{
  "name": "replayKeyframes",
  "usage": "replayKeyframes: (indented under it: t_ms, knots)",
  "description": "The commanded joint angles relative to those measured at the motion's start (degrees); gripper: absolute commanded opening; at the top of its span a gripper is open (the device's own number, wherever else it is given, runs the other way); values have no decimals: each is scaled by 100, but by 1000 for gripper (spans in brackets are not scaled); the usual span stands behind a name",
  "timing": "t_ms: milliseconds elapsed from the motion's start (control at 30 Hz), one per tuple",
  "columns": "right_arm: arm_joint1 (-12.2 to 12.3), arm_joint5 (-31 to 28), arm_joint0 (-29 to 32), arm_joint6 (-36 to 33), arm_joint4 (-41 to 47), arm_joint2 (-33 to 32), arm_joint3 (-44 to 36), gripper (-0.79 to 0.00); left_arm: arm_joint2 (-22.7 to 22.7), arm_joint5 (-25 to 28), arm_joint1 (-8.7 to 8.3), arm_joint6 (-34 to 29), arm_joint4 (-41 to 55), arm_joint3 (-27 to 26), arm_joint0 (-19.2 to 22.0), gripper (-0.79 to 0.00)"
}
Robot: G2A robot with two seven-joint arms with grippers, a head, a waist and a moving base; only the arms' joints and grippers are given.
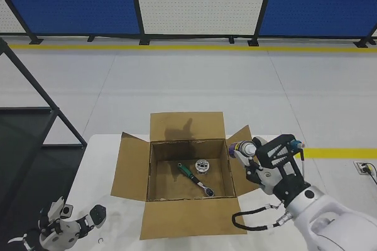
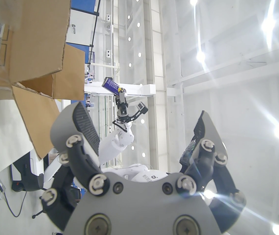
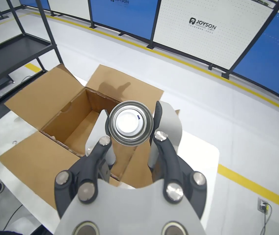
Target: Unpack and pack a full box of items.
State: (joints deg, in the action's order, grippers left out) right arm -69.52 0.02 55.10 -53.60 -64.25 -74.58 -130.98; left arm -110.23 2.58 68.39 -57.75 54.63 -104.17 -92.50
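An open cardboard box [image 1: 133, 168] stands on the white table [image 1: 97, 179], all flaps folded out. On its floor lie a green-handled ratchet wrench [image 1: 195, 178] and a small round metal part [image 1: 203, 166]. My right gripper [image 1: 250, 155] is above the box's right flap, shut on a spray can [image 1: 242, 150]. In the right wrist view the can [image 3: 131, 123] shows its top between the fingers [image 3: 159, 113], over the box [image 3: 56, 99]. My left gripper [image 1: 77, 218] is low at the table's front left corner, open and holding nothing [image 2: 141, 113]. From there the blue can [image 2: 110, 85] shows far off.
A dark metal rack [image 1: 25, 135] stands left of the table. Blue and white partition panels [image 1: 201, 16] close off the far side of the floor. The table's bare white surface shows left of the box and at its front right [image 3: 198, 157].
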Motion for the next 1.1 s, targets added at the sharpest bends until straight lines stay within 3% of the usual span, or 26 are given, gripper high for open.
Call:
replayKeyframes:
  t_ms: [0, 433, 533, 767, 1067]
  knots:
    - [-11, 38, -125, -6, 12, 127, 82, -785, 0, 0, 0, 0, 0, 0, 0, 0]
    - [-22, 39, -46, 190, 185, 171, 189, -785, 0, 0, 0, 0, 0, 0, 0, 0]
    - [-60, -187, -224, 386, 513, 452, 760, -785, 0, 0, 0, 0, 0, 0, 0, 0]
    - [-318, -555, -1522, 256, 1217, 1762, 2598, -785, 0, 0, 0, 0, 0, 0, 0, 0]
    - [-658, -879, -2369, 788, 1268, 2840, 4516, -785, 0, 0, 0, 0, 0, 0, 0, 0]
